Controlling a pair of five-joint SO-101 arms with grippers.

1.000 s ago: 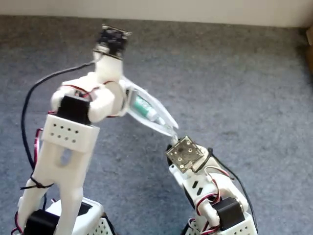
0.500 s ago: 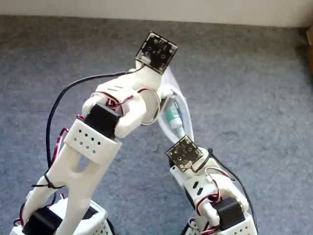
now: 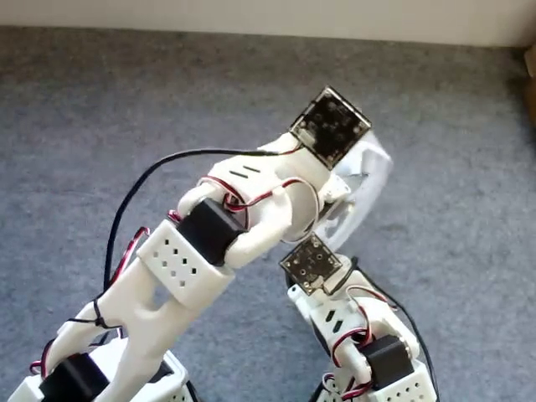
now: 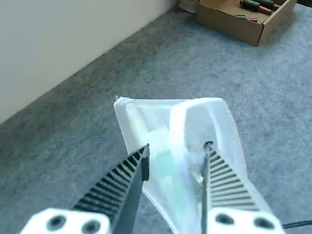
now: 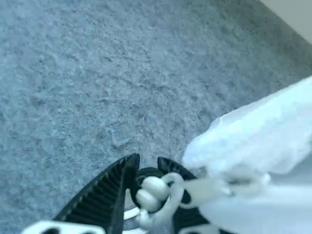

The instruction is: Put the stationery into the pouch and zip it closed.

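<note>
Nearest to me, the right hand [image 5: 146, 168] sits low over the grey carpet-like desk [image 3: 100, 100]. Its two black fingers are pinched on the white zip pull [image 5: 152, 189], a knotted cord that runs off the end of the pouch [image 5: 263, 131].

Just beyond it, the left arm stretches across from the other side, its wrist above and slightly past the right arm's. The left hand [image 4: 175, 151] has the clear, milky pouch [image 4: 161, 117] clamped between its ribbed fingers, one on each side of the pouch. Something greenish [image 4: 168, 168] shows through the plastic between those fingers, too blurred to name. From above, the pouch [image 3: 368, 180] bulges out past the left wrist. I can't tell whether it touches the desk.

Farther off, near the pale wall, an open cardboard box [image 4: 234, 22] sits on the grey surface with a few dark items in it.
</note>
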